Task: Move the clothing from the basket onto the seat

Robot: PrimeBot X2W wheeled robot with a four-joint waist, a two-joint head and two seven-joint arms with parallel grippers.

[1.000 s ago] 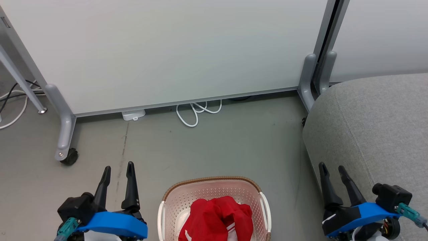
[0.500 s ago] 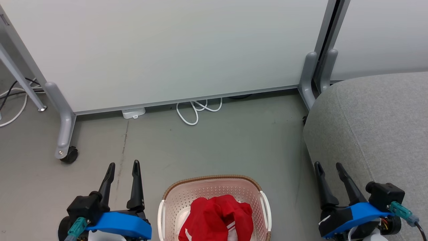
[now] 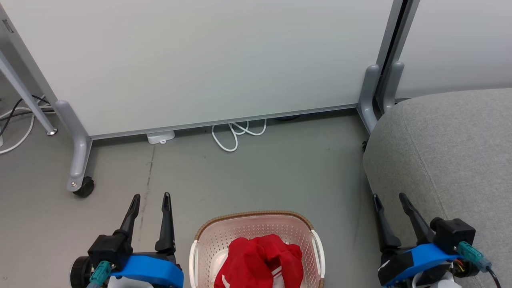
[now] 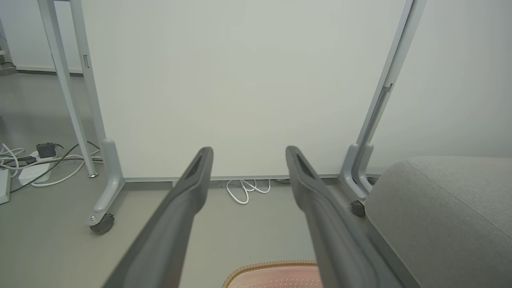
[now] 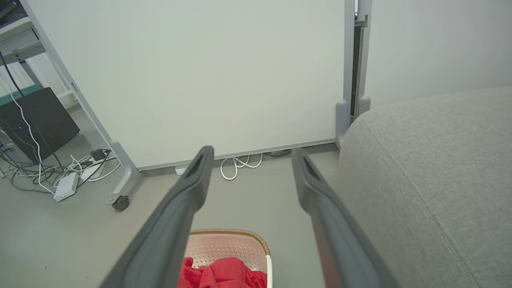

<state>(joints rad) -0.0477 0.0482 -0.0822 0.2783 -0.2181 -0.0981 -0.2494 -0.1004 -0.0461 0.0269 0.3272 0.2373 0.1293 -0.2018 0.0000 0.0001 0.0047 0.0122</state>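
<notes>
Head view: open floor (image 3: 344,188) separates basket (image 3: 256,215) rim from seat (image 3: 452,152) edge.

Bare grey floor (image 3: 256,176) lies open across mid-frame. At bottom centre, the cream perforated plastic basket with brown rim (image 3: 256,215) has its open top heaped with red fabric clothing (image 3: 260,260). The large grey upholstered sofa (image 3: 452,152) blocks the right. A white partition panel (image 3: 208,60) walls off the top, with its grey castered foot (image 3: 78,160) and a looped white cable (image 3: 236,134) at its base.
</notes>
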